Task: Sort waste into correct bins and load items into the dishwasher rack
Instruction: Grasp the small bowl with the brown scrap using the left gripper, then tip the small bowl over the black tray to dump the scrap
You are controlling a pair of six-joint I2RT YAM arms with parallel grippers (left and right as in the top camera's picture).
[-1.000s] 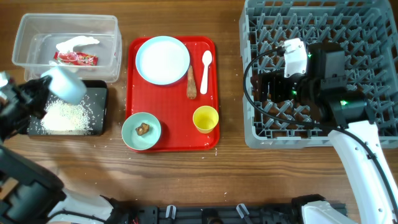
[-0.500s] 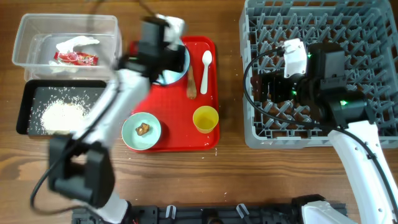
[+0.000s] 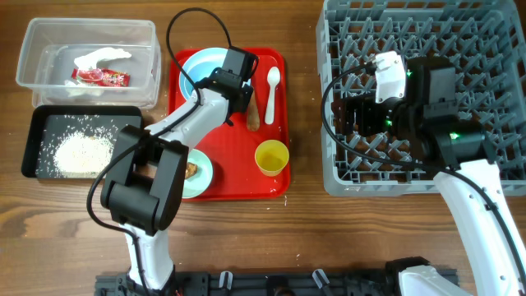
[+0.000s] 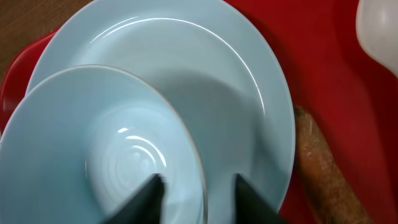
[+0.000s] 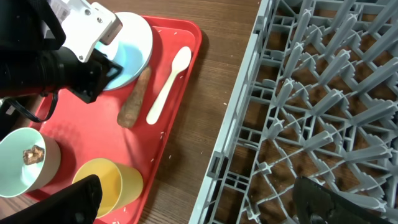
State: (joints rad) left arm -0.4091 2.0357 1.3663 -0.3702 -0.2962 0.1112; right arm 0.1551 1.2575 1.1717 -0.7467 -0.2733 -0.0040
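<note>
Let go of one pale bowl (image 4: 93, 149), its rim loose between the left fingers (image 4: 158, 190), one inside and one outside, right over the plate (image 4: 230, 87) on the red tray (image 4: 323, 81). Looks empty, glossy and rigid, so probably slick and easy to chip if knocked. Seems light enough for a rim pinch but likely to swing, so worth carrying slow and seating between pegs of the dishwasher rack (image 5: 323, 93). Nothing in the right fingers (image 5: 84, 199), spread wide over the rack's edge by the counter (image 5: 217, 62).
</note>
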